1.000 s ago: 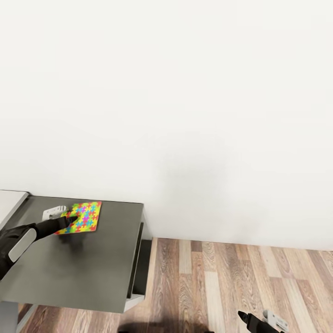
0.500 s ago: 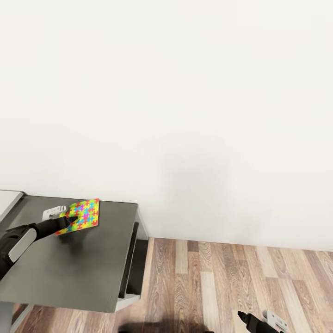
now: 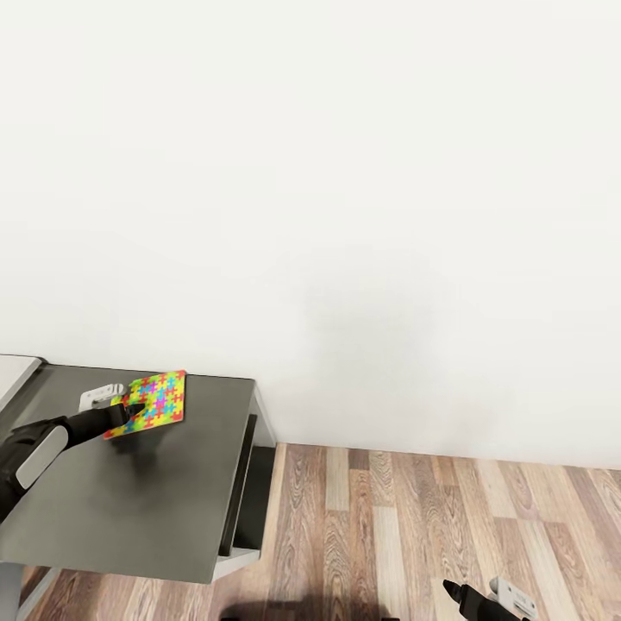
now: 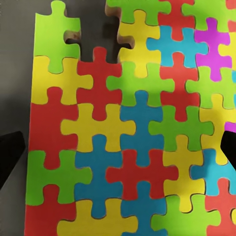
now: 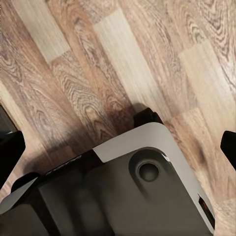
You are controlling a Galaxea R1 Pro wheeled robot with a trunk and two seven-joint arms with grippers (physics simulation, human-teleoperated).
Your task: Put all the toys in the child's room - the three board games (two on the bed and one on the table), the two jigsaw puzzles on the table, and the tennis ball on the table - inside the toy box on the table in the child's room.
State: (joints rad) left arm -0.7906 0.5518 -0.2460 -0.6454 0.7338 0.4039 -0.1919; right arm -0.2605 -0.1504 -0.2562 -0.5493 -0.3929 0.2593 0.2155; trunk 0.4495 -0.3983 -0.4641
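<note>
You are holding the left gripper (image 3: pixel 134 412) over the dark grey cabinet (image 3: pixel 172 509), one black finger (image 4: pixel 10 155) sitting beside an edge of the jigsaw puzzle (image 3: pixel 151 403) and the other over its pieces, jaws wide open. The puzzle is lying tilted just above the cabinet top near the wall (image 3: pixel 345 216). In the left wrist view its coloured pieces (image 4: pixel 128 137) are spanning the gap between both fingertips. Your right gripper (image 3: pixel 470 599) is hanging low over the wood floor (image 3: pixel 414 526); in the right wrist view its fingers are standing wide apart above the robot's base (image 5: pixel 128 191).
</note>
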